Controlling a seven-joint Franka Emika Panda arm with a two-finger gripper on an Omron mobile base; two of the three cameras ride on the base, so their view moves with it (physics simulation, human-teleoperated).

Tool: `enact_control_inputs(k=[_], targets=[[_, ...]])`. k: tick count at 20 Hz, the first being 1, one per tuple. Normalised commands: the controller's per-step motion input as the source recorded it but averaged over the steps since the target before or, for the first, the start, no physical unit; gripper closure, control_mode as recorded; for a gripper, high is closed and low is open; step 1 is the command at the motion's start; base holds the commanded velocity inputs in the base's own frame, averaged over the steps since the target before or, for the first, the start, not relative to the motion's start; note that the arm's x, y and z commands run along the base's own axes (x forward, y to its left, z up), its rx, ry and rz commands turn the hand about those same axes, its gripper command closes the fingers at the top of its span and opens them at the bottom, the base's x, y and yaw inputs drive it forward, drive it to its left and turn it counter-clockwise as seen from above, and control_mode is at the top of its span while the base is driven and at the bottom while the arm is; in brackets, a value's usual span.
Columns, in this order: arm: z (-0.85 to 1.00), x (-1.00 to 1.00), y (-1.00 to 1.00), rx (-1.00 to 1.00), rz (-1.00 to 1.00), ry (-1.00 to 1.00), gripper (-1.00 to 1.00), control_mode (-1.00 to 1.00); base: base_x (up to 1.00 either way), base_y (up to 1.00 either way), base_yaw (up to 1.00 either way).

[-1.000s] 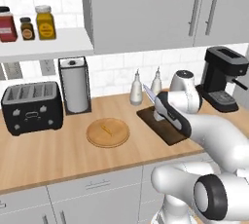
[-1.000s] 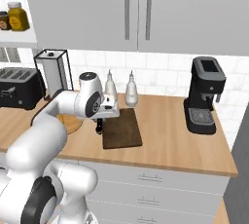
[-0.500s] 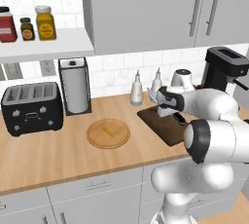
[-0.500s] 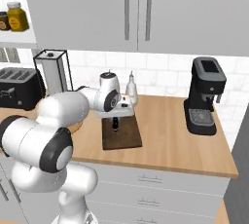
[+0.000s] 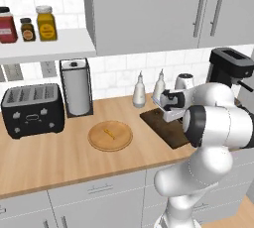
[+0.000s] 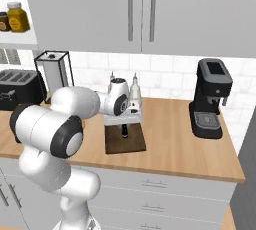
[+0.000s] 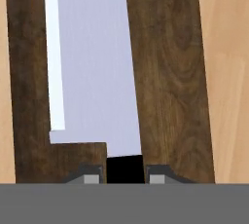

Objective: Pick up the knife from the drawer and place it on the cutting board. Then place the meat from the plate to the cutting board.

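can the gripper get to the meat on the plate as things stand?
Probably not yet: the gripper is shut on the knife over the cutting board, so it must let go first. The way itself looks free: the meat lies uncovered on the plate, beside the board.

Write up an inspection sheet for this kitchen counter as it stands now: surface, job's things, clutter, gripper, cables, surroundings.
Surface: light wooden counter.
Job's things: knife over the cutting board, blade running along it, black handle between the finger tips. Meat lies on the plate, left of the board. Drawer: closed fronts below the counter.
Clutter: black toaster, paper towel holder, two bottles behind the board, coffee machine.
Gripper: gripper shut on the knife handle, just above the board; whether the blade rests on the wood cannot be told.
Cables: nothing seen.
Surroundings: tiled wall, grey cupboards, shelf with jars.
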Motion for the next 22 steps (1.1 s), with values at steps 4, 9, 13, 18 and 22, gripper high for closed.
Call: enact_control_inputs(k=[4, 9, 13, 18, 22], targets=[[-0.56, -0.12, 0.0, -0.05, 0.0, 0.01, 1.0, -1.0, 0.0, 0.0, 0.0], [-0.13, -0.04, 0.0, -0.01, 0.0, 0.0, -1.0, -1.0, 0.0, 0.0, 0.0], [0.09, -0.03, 0.0, 0.0, 0.0, 0.0, -1.0, -1.0, 0.0, 0.0, 0.0], [0.67, -0.2, 0.23, 0.0, 0.08, -0.1, -1.0, -1.0, 0.0, 0.0, 0.0], [0.65, -0.41, 0.99, 0.0, 0.21, -0.07, -1.0, -1.0, 0.0, 0.0, 0.0]])
